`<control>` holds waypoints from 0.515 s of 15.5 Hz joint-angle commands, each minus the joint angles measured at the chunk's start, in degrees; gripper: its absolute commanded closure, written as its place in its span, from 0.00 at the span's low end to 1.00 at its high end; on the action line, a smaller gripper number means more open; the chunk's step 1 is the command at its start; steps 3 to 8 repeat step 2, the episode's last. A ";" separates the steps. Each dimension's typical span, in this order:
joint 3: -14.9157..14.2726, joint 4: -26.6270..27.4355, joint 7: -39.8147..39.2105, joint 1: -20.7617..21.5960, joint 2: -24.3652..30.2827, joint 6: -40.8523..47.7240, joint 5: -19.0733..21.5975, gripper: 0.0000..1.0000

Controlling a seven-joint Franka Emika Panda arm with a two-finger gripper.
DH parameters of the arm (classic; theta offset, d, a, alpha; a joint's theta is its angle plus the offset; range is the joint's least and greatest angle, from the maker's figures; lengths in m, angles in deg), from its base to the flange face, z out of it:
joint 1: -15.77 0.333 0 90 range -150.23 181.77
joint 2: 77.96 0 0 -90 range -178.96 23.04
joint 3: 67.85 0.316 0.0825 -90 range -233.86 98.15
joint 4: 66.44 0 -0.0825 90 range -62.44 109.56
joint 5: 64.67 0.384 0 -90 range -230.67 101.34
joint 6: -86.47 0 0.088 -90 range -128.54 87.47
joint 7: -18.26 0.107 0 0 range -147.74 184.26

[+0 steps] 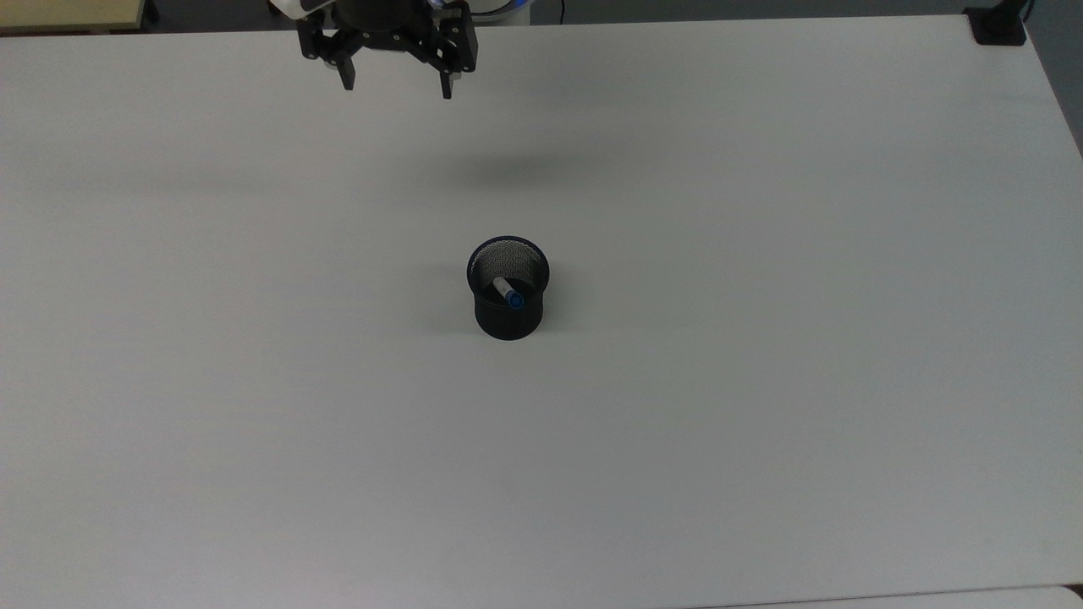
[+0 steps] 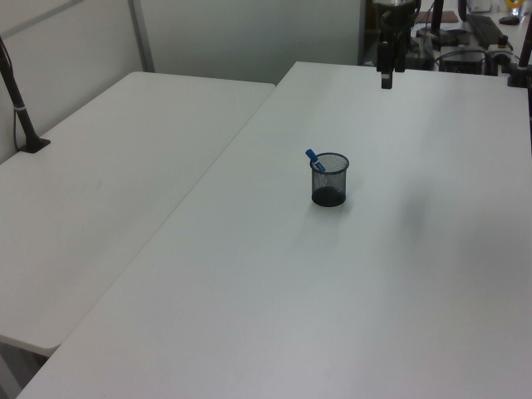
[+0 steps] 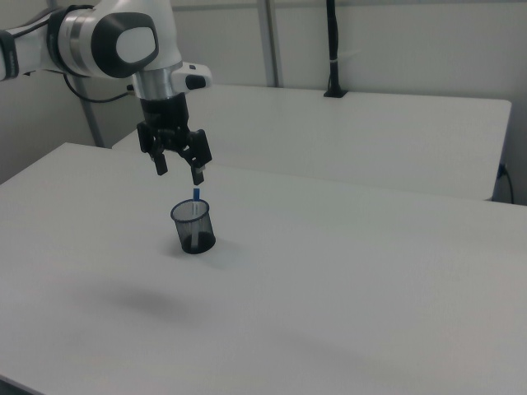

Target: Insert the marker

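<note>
The marker (image 1: 508,295) stands tilted inside the black mesh cup (image 1: 508,313), blue cap up, near the table's middle. In the left view its blue cap (image 2: 312,158) pokes out over the cup (image 2: 330,180) rim on the left view's left. In the right view the marker (image 3: 196,196) rises just above the cup (image 3: 193,227). My gripper (image 1: 395,83) hangs open and empty high above the table near the top view's upper edge, well away from the cup. It also appears as the gripper (image 2: 386,80) in the left view and the gripper (image 3: 179,169) in the right view.
The white table (image 1: 761,338) spreads wide around the cup. A second white table (image 2: 100,183) stands beside it on the left view's left. A black clamp post (image 1: 998,25) sits at the top view's upper right corner.
</note>
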 commanded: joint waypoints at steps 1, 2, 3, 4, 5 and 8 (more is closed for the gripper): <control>-0.08 0.29 1.23 0.11 1.24 0.96 0.19 0.00; -0.07 0.29 1.23 0.02 1.24 0.96 0.19 0.00; -0.07 0.29 1.23 0.02 1.24 0.96 0.19 0.00; -0.07 0.29 1.23 0.02 1.24 0.96 0.19 0.00; -0.07 0.29 1.23 0.02 1.24 0.96 0.19 0.00; -0.07 0.29 1.23 0.02 1.24 0.96 0.19 0.00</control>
